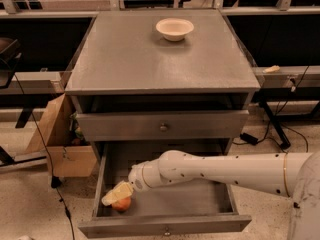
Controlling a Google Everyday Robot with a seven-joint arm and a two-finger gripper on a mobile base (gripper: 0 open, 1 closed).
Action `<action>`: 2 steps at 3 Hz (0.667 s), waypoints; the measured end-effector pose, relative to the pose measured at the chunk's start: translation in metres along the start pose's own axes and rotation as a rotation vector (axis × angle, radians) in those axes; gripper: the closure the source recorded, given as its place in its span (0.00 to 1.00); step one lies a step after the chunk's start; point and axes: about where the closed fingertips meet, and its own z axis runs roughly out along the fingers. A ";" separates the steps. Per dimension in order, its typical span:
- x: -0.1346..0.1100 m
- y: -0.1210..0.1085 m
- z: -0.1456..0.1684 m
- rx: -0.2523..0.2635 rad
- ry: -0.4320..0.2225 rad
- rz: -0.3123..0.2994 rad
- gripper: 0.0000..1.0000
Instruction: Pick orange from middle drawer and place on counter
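Observation:
The middle drawer (165, 225) is pulled open below the counter (125, 59). The orange (121, 204) lies in the drawer's front left corner on the grey floor. My white arm reaches in from the right. My gripper (116, 194) is down in the drawer right over the orange, and its cream-coloured fingers (114, 194) cover the fruit's top. Only the lower part of the orange shows beneath them.
A cream bowl (174, 28) stands at the back of the counter. A shut drawer front with a brass knob (163, 127) is above the open drawer. A cardboard box (60, 144) sits on the floor to the left, with cables near it.

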 end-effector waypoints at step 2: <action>-0.010 -0.018 0.043 -0.107 -0.033 -0.228 0.00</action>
